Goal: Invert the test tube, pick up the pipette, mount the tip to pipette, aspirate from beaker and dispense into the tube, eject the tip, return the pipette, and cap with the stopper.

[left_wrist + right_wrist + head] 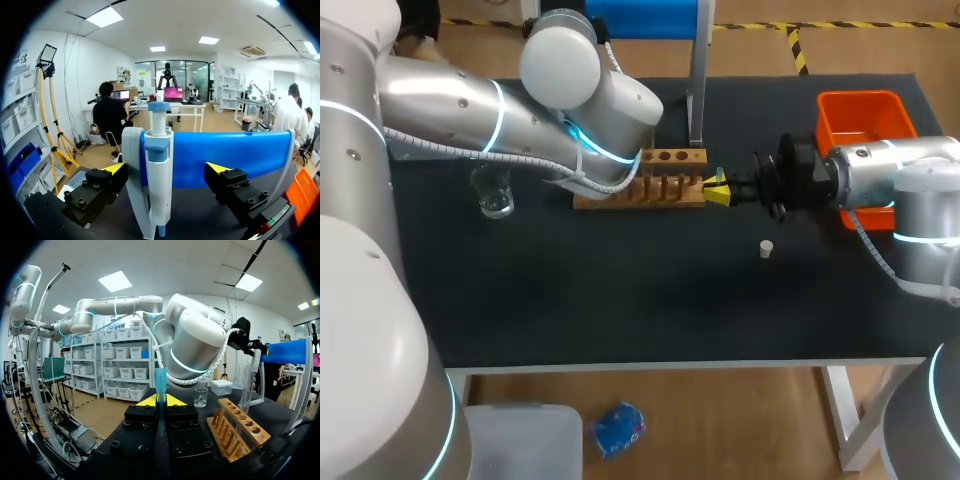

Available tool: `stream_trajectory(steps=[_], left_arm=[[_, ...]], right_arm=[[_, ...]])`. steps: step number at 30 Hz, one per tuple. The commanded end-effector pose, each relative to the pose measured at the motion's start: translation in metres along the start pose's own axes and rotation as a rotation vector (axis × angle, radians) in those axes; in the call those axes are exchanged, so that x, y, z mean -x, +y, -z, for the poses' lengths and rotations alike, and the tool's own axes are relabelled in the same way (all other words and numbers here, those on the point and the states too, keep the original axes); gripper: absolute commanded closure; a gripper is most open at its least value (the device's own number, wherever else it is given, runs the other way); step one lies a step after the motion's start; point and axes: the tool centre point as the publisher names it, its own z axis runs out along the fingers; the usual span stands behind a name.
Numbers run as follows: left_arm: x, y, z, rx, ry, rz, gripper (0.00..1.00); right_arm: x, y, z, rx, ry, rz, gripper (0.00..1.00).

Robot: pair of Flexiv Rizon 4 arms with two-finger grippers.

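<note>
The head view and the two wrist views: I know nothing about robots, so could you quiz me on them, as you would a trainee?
1. Fill in: the stopper lies on the table, on the ____ arm's side of the wooden rack.
2. The right gripper holds: A) the stopper B) a slim blue tip C) nothing.
3. True or false: the left gripper is shut on the pipette.

Key: 1 right. 2 B. 3 false: its fingers stand open on either side of the pipette, not touching it.
</note>
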Motion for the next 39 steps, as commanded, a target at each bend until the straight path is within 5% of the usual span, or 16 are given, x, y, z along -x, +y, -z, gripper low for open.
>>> stream_trajectory(steps=[1,2,3,23,39], left_arm=[[0.0,0.002,-0.001,-0.003,-0.003,0.005,0.7],[0.0,0.002,0.0,-0.003,-0.004,0.006,0.98],[0.0,0.003,0.0,-0.003,-0.005,0.008,1.0],[0.001,0.002,0.004,-0.011,0.001,0.017,1.0],[0.005,-0.046,0.01,-0.058,0.006,-0.026,1.0]], right_arm=[[-0.001,0.0,0.0,0.0,-0.002,0.001,1.0],[-0.001,0.0,0.0,0.0,-0.002,0.001,1.0],[-0.001,0.0,0.0,0.0,-0.002,0.001,1.0],[-0.001,0.0,0.0,0.0,-0.002,0.001,1.0],[-0.001,0.0,0.0,0.0,-0.002,0.001,1.0]])
